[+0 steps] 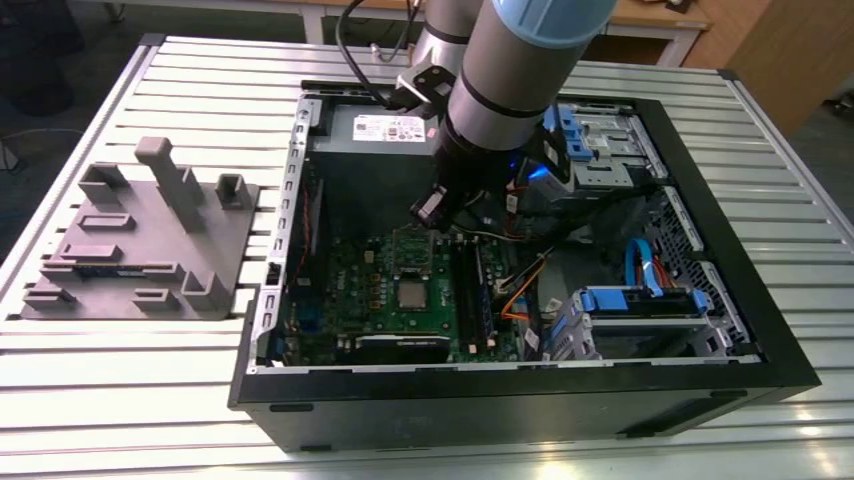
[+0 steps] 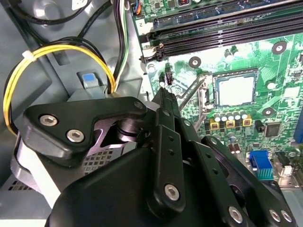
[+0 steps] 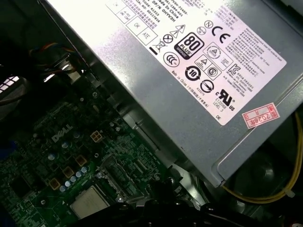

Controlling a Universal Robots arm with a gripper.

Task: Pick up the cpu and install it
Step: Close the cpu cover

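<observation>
My fingers [image 2: 163,94] are pressed together, holding nothing, above the motherboard [image 2: 246,56]; the cpu [image 2: 235,90] sits in its socket at three o'clock in the second wrist view.

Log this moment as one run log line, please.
arm: inside open PC case | tool: above motherboard, fingers unclear | cpu: lying in socket, not held | power supply: beside tool

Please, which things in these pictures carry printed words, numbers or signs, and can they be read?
Power supply: white label with round certification signs and fine print; the fine print is too small to read.
Red sticker on the same box: stamped digits, blurred.
Motherboard: white DELL logo, readable; other lettering too small to read with certainty.
Cpu: no print visible on its top.
</observation>
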